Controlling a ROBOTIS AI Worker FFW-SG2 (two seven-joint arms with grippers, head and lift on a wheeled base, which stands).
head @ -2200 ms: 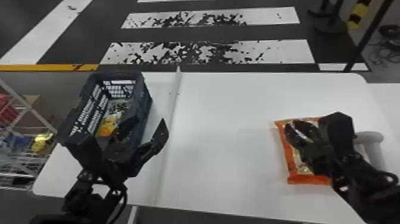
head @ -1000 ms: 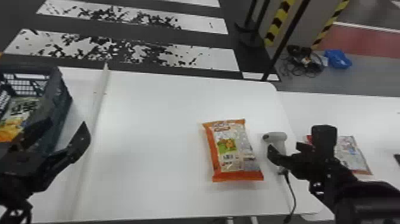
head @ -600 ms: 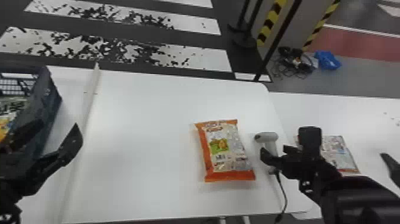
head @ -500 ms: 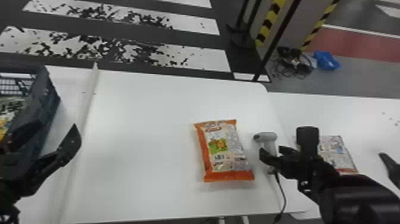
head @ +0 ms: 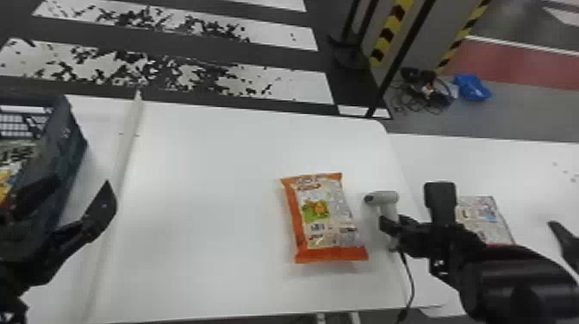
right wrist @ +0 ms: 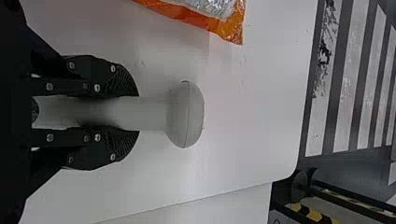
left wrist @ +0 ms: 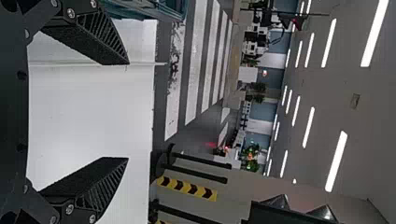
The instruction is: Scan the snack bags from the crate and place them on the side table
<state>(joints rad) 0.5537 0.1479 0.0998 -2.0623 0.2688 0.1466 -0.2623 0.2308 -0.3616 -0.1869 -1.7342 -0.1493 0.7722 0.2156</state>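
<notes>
Gently lift the scanner [right wrist: 186,114] with the right jaws closed snugly round its handle [right wrist: 152,113], then aim at the barcode [head: 317,226] on the snack bag [head: 338,211], just beside on the counter [head: 207,194]; leave the left jaws wide, empty.

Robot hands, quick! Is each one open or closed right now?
Left hand: open, holding nothing.
Right hand: closed, holding the handheld scanner.

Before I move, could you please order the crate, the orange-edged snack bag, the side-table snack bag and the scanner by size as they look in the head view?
Crate, even cut off by the view's edge
Orange-edged snack bag
Side-table snack bag, partly hidden
Scanner, partly hidden
</notes>
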